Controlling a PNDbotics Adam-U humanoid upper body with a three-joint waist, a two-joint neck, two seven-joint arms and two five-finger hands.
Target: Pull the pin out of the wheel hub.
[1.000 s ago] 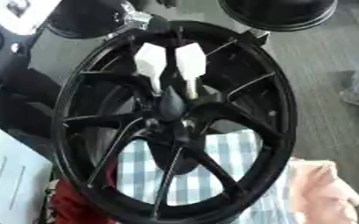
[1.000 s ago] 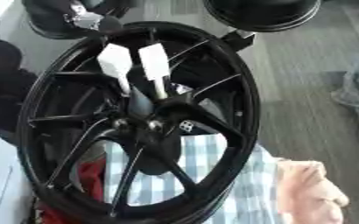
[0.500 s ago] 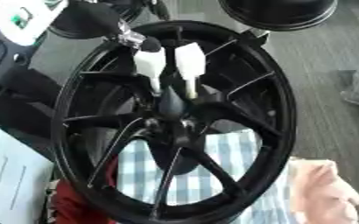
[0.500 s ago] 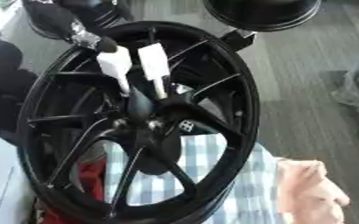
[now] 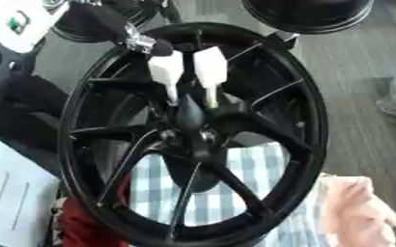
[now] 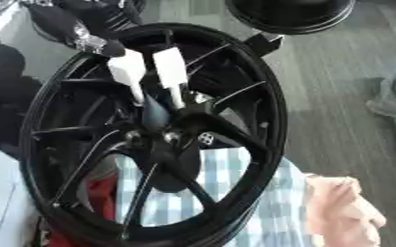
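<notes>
While the black wheel stands upright and fills most of the view, the left robot hand shows at about eleven o'clock, a black form with a silver joint lying against the upper rim. Whether its fingers are curled or straight cannot be told, since the dark hand merges with the dark rim. A white sheet lies at the lower left, near eight o'clock.

Moving right, two white pins rise side by side from the hub toward twelve o'clock, each a broad flat head on a thin stem that runs down into the hub centre. They look stiff and light, likely hard plastic or metal; the flat heads offer the best hold, pinched across their faces, and the pull should follow the stem's line so the thin part does not bend or jam. The wheel looks heavy enough to stay put.

Below the hub lies a blue checked cloth, and a pink cloth sits at five o'clock. The right robot hand is not in view.
</notes>
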